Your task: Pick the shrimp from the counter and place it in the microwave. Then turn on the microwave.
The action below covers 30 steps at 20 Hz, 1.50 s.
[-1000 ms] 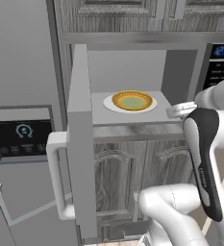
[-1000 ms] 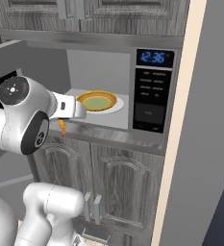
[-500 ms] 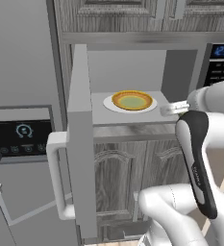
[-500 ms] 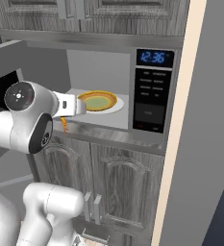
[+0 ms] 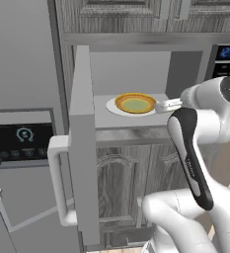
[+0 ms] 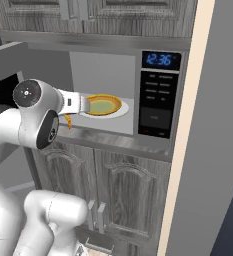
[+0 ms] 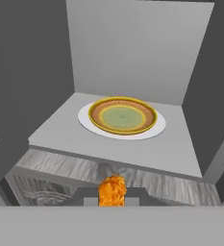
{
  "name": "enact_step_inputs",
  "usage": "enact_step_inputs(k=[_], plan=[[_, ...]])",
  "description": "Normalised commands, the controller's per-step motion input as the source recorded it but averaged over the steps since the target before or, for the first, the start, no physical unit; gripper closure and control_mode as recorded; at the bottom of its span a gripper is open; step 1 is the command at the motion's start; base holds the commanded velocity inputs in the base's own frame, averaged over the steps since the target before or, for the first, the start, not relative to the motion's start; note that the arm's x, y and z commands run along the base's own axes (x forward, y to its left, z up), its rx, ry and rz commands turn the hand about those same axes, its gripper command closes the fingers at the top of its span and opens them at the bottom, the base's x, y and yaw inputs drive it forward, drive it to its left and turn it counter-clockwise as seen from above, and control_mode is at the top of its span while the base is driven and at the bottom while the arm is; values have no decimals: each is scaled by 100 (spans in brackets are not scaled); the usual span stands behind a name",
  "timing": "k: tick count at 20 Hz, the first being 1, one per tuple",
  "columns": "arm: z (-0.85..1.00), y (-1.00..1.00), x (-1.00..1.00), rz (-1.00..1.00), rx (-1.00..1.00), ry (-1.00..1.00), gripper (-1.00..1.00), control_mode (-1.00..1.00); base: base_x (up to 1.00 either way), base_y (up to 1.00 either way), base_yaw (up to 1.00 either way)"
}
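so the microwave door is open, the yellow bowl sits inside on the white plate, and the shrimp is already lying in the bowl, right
Not quite. The microwave door is open and the yellow bowl sits inside on the white plate, but the bowl holds no shrimp. The hand view shows the shrimp pinched in the shut pincer, outside the cavity, in front of its lower edge.

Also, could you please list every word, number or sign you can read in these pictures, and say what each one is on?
"12:36" in blue digits, on the display at the top of the microwave keypad panel.
Keypad buttons below the display: pale lettering, too small to read.
Dial symbol on the black screen of the grey panel at left: a sign, no letters readable; the small icons under it are too blurred.
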Motion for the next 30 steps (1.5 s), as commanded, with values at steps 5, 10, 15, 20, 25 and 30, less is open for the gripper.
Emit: enact_step_inputs(k=[5, 10, 15, 20, 25, 30], plan=[[-4, 9, 31, 2, 0, -1, 100, -100, 0, 0, 0], [-5, 1, 38, 2, 0, 0, 100, -100, 0, 0, 0], [-4, 0, 35, 7, 0, 0, 100, -100, 0, 0, 0], [-2, 0, 37, 7, 0, 0, 100, -100, 0, 0, 0], [-5, 0, 33, 5, 0, 0, 100, -100, 0, 0, 0], [-8, 2, 32, 2, 0, 0, 100, -100, 0, 0, 0]])
